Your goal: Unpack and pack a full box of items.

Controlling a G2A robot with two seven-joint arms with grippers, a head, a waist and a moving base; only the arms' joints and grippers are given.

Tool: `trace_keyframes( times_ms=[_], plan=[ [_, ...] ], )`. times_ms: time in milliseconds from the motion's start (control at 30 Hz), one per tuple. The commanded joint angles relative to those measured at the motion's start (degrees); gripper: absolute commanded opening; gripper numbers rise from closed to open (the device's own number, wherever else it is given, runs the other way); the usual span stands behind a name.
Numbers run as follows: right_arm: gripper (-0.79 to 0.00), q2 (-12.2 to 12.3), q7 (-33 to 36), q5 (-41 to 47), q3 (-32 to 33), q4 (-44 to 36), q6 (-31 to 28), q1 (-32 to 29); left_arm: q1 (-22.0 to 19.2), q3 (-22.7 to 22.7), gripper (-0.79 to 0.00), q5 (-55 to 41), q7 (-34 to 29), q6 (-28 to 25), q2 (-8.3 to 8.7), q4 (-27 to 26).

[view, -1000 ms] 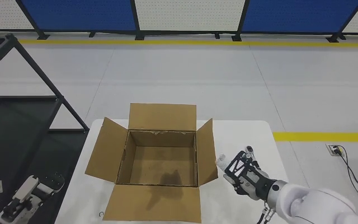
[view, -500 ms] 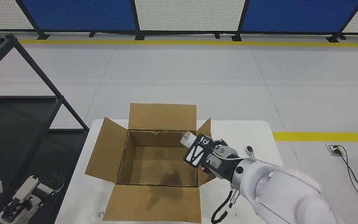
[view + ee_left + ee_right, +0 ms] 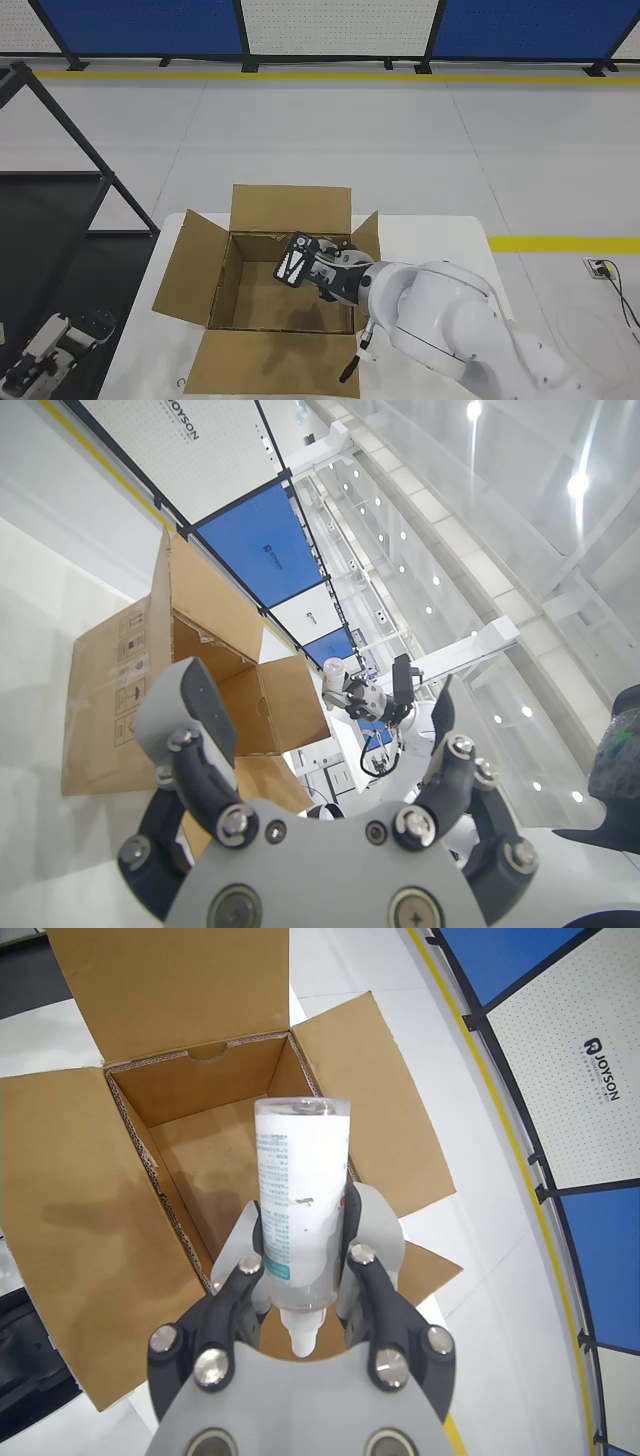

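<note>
**Left gripper** point(image 3: 320, 695): located off the left edge of the desk point(image 3: 440, 240). Its fingers point(image 3: 207, 705) are released and spread wide, with nothing between the pads. The cardboard box point(image 3: 285, 290) lies ahead of the fingertips and well apart from them. One printed outer wall of the box faces the fingertips.

**Cardboard box:** stands upright on the desk with all four flaps point(image 3: 190, 270) folded outward. A dark shadow falls on the inner floor.

**Right gripper** point(image 3: 305, 1223): located above the box opening, with its arm crossing the right flap.
- The fingers point(image 3: 372, 1223) are clenched on a clear bottle point(image 3: 300, 1178) that carries a white printed label.
- The two pads press on opposite sides of the bottle body, on the half nearer the nozzle point(image 3: 303, 1343).
- The white nozzle points back between the finger bases toward the wrist.
- The flat bottle base extends past the fingertips and points toward the box interior.
- The bottle touches the pads only. The box floor lies beyond the bottle base, apart from it.

**Desk:** the bare white surface shows to the right of the box, beyond the right flap.
</note>
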Motion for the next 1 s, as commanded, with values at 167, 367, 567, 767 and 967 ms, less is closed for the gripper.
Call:
trace_keyframes(
  times_ms=[167,367,567,767,967],
  plan=[
    [-0.785,0.0,-1.0,0.2,0.0,0.5,0.0,-0.5,0.0,0.0,0.000,0.0,0.0,0.0,0.00,0.0],
    [-0.785,-2.4,-8.7,4.3,-4.6,11.9,-4.3,3.2,0.0,0.0,0.000,0.0,0.0,0.0,0.00,0.0],
    [-0.785,-8.2,-12.4,10.5,-13.4,29.4,-6.8,12.8,0.0,0.0,0.000,0.0,0.0,0.0,0.00,0.0],
    [-0.785,-14.8,-18.8,17.2,-19.6,49.8,-9.5,18.2,0.0,0.0,0.000,0.0,0.0,0.0,0.00,0.0],
    [-0.785,-19.8,-22.3,20.8,-22.8,63.2,-10.5,19.4,0.0,0.0,0.000,0.0,0.0,0.0,0.00,0.0]
  ],
)
